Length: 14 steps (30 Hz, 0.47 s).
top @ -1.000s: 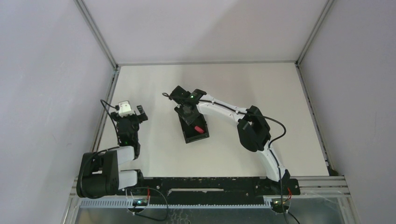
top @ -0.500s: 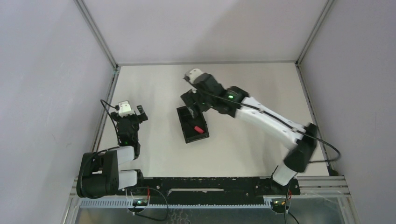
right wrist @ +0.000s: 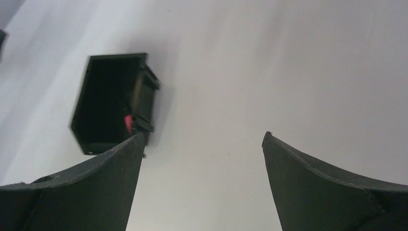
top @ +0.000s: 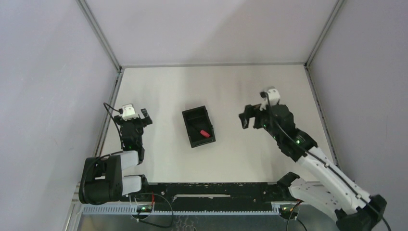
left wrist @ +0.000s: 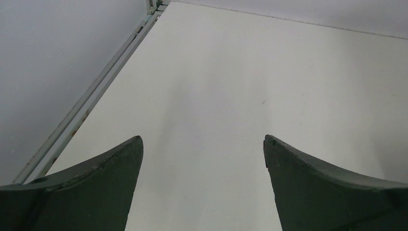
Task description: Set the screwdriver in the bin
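The small black bin sits mid-table, and the red-handled screwdriver lies inside its near compartment. In the right wrist view the bin shows at upper left with a sliver of the red screwdriver inside. My right gripper is open and empty, off to the right of the bin and apart from it; its jaws frame bare table. At the table's left side my left gripper is open, with nothing between its fingers.
A metal frame rail runs along the table's left edge, close to the left gripper, and another rail runs along the right edge. Grey walls enclose the table on three sides.
My right gripper has opened, leaving the screwdriver in the bin, and the right arm has swung away from over the bin to the right. The left arm has stayed still.
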Available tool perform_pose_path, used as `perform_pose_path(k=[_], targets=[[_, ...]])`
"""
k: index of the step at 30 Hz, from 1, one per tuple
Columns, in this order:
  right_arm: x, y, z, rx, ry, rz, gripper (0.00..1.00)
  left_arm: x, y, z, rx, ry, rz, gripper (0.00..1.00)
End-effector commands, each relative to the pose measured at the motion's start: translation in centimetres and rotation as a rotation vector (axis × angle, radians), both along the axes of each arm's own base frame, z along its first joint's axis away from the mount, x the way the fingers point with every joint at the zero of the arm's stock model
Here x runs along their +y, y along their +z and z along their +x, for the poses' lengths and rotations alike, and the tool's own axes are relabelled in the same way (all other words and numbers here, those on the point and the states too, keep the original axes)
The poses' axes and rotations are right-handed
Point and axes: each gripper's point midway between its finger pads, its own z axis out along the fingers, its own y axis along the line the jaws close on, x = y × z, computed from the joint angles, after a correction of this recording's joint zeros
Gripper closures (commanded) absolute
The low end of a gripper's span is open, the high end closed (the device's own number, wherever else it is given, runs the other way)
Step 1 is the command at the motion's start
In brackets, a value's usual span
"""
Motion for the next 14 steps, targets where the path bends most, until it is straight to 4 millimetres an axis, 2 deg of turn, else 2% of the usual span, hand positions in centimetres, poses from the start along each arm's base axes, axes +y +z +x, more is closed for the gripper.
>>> perform_pose_path(k=[1, 4, 6, 9, 14], targets=[[-3.1, -1.8, 0.3, -0.054, -0.128, 0.156, 0.0, 0.0, 1.5, 0.5, -0.048, -0.003, 0.019, 0.0], [-6.1, -5.1, 0.0, -0.038, -0.254, 0.176, 0.0, 0.0, 1.5, 0.5, -0.049, -0.002, 0.019, 0.0], [-7.2, -6.6, -0.3, -0.026, -0.296, 0.181, 0.0, 0.0, 1.5, 0.5, -0.048, -0.003, 0.019, 0.0], [-7.6, -8.3, -0.5, -0.012, -0.303, 0.168, 0.0, 0.0, 1.5, 0.5, -0.048, -0.002, 0.02, 0.0], [-7.4, -9.3, -0.5, -0.001, -0.283, 0.156, 0.0, 0.0, 1.5, 0.5, -0.048, -0.003, 0.019, 0.0]])
